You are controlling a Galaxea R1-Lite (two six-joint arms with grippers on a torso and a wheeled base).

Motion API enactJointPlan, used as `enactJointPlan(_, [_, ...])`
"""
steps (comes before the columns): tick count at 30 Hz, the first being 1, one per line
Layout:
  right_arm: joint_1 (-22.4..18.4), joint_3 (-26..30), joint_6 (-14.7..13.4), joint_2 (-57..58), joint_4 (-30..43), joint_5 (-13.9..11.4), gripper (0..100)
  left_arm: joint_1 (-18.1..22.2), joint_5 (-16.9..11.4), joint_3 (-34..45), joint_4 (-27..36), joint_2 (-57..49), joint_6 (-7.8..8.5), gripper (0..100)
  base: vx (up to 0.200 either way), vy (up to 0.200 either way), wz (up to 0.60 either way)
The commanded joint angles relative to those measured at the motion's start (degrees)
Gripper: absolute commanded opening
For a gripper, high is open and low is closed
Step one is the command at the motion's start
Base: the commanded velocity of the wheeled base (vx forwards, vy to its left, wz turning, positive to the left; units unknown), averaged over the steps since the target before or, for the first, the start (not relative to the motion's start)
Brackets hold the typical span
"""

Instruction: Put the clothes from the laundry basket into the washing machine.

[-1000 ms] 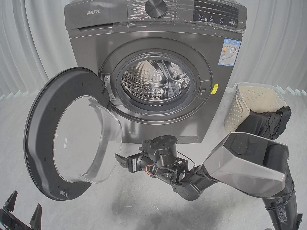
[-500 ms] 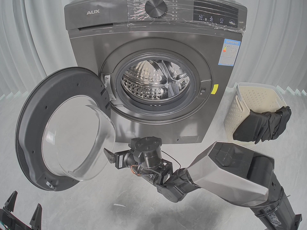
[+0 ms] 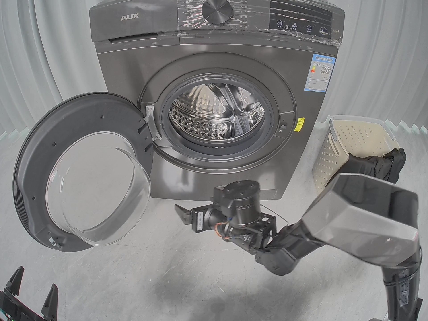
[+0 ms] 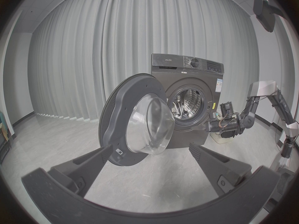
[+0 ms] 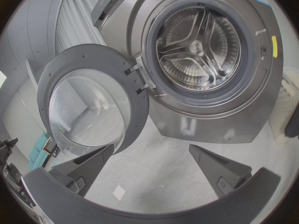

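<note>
— The clothes (image 3: 379,165)?
— Dark, draped over the basket (image 3: 361,139) rim, right of the washer (image 3: 129,72). Likely soft, light; pinch a thick fold
— Claws?
— Left claw (image 4: 150,147), right claw (image 5: 150,147): wide open, empty

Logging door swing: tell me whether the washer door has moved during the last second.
Yes. The door swung farther open, leftward away from the fixed washing machine.
</note>
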State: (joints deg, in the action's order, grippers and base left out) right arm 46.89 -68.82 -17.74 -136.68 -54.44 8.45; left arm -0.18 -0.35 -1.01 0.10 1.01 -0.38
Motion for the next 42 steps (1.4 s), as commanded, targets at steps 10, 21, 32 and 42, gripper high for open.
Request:
enactJointPlan(10, [-16.6, 41.2, 9.7, 40.7, -6.6, -0.3, 100, 0.0, -0.4, 0.9, 0.0, -1.0, -0.41, 100, 0.000, 0.000, 0.00])
enactJointPlan(21, [-26.2, 60.8, 14.9, 63.8, -8.4, -0.8, 100, 0.0, -0.2, 0.9, 0.0, -1.0, -0.41, 100, 0.000, 0.000, 0.00])
enactJointPlan(32, [-37.7, 68.8, 19.7, 95.7, 7.0, -5.8, 100, 0.0, -0.3, 0.9, 0.0, -1.0, -0.50, 100, 0.000, 0.000, 0.00])
enactJointPlan(42, [-42.3, 68.8, 19.2, 123.3, 35.6, -6.3, 100, 0.0, -0.3, 0.9, 0.0, -1.0, -0.50, 100, 0.000, 0.000, 0.00])
